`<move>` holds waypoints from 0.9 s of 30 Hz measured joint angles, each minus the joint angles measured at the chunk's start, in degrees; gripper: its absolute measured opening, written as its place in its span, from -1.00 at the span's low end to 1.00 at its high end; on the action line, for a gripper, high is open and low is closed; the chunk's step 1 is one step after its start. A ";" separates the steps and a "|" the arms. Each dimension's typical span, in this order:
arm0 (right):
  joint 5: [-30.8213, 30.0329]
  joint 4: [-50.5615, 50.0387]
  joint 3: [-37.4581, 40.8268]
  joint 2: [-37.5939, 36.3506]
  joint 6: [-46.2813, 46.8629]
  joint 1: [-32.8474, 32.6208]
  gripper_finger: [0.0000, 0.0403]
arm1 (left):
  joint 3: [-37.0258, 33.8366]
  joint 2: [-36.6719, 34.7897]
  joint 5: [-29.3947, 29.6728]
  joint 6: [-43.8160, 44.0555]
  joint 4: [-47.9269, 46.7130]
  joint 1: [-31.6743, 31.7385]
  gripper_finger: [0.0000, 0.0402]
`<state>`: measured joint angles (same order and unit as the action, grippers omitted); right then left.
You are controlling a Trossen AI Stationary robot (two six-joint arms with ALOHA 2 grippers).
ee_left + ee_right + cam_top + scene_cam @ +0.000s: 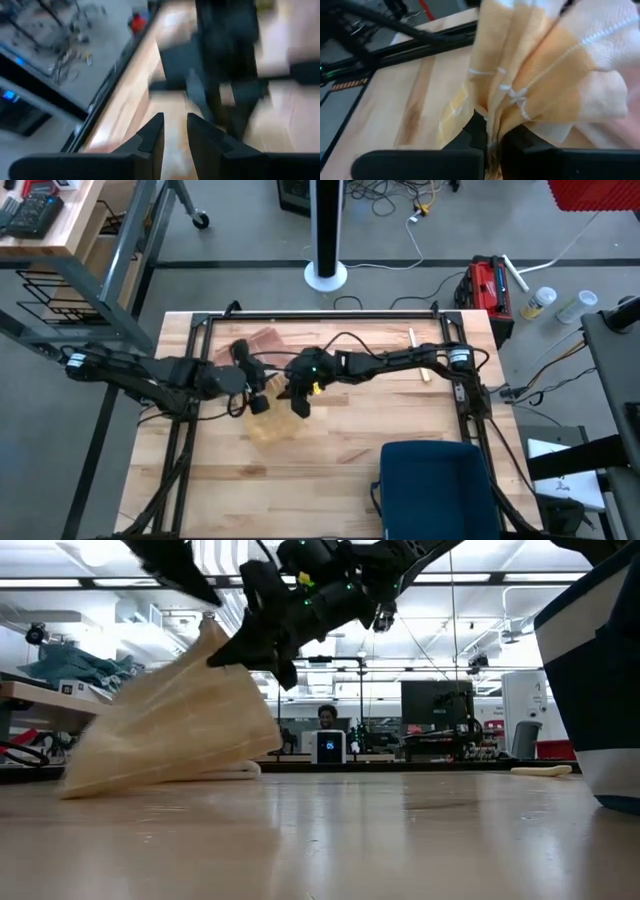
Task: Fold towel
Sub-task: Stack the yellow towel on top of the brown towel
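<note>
Item: towel (pixel 270 426), pale yellow-tan woven cloth with white stitched stripes. Location: on the wooden bench (pixel 340 465), left of centre in the high view, near the middle of the bench's depth. Condition: partly lifted; in the low view it (pixel 175 725) rises from the bench surface in a slanted fan, lower edge resting on the wood, upper corner gathered under the dark arms above.

Item: right tool (pixel 489 135). Location: reaches in from the bench's right side to the middle, above the towel (pixel 555 75); in the high view it (pixel 299 402) sits just right of the cloth. State: fingers closed tight on a bunched fold of the towel, cloth pleats spreading out from the pinch.

Item: left tool (pixel 174 131). Location: comes in from the bench's left side; in the high view it (pixel 256 398) is just above the towel's upper edge, close beside the right tool. State: fingers stand a narrow gap apart; its own wrist view shows bare wood between them and no cloth; whether it touches the towel cannot be told.

Item: reddish-brown part of the same towel, lying flat near the bench's far left edge, joined to the yellow part.

Item: dark blue fabric bin (pixel 432 485), at the bench's near right edge.

Item: red case (pixel 488 284), on the floor beyond the bench's far right corner.

Item: person (pixel 327 718), seated in the room behind the bench, low view.
</note>
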<state>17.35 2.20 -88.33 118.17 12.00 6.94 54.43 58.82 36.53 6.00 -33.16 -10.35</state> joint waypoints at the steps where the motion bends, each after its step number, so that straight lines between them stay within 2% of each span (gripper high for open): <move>1: -0.44 -0.06 -0.22 0.02 0.17 0.62 -0.93 | 1.22 -0.23 -0.07 0.10 -4.53 0.00 -0.63; 4: -0.86 -0.07 -0.12 0.09 -0.10 1.33 -0.93 | 4.54 0.52 -0.43 1.59 -13.21 0.00 -0.63; 6: -0.92 -0.44 -0.06 0.15 -0.87 1.44 -0.93 | 5.79 0.47 -3.68 1.63 -19.30 0.14 -0.63; 8: -0.39 -0.70 0.25 0.15 -1.53 1.44 -0.93 | 5.98 1.19 -8.05 1.58 -19.44 0.17 -0.63; 11: -0.47 -0.26 0.36 0.15 -1.64 1.68 -0.93 | 5.88 1.11 -17.91 0.69 -19.10 0.05 -0.63; 12: -0.31 -0.25 0.37 0.15 -1.68 1.72 -0.93 | 5.96 1.12 -19.75 1.03 -18.95 -0.15 -0.63; 14: 1.36 -0.26 0.43 0.15 -2.45 1.86 -0.93 | 5.70 1.00 -19.77 3.21 -21.07 -0.38 -0.63; 18: 3.81 0.00 0.43 0.15 -2.97 1.68 -0.93 | 5.14 0.48 -9.89 8.19 -22.55 -0.26 -0.63; 21: 4.10 0.26 0.42 0.14 -2.96 1.40 -0.93 | 5.10 -0.01 -4.71 10.92 -24.95 -0.26 -0.63; 27: 6.14 6.31 0.43 -0.74 -0.58 1.65 -0.94 | 4.96 -2.54 7.03 22.77 -37.58 -0.20 -0.63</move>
<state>23.49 8.50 -87.90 117.44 11.42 8.59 59.38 56.28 43.57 28.78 -70.74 -10.55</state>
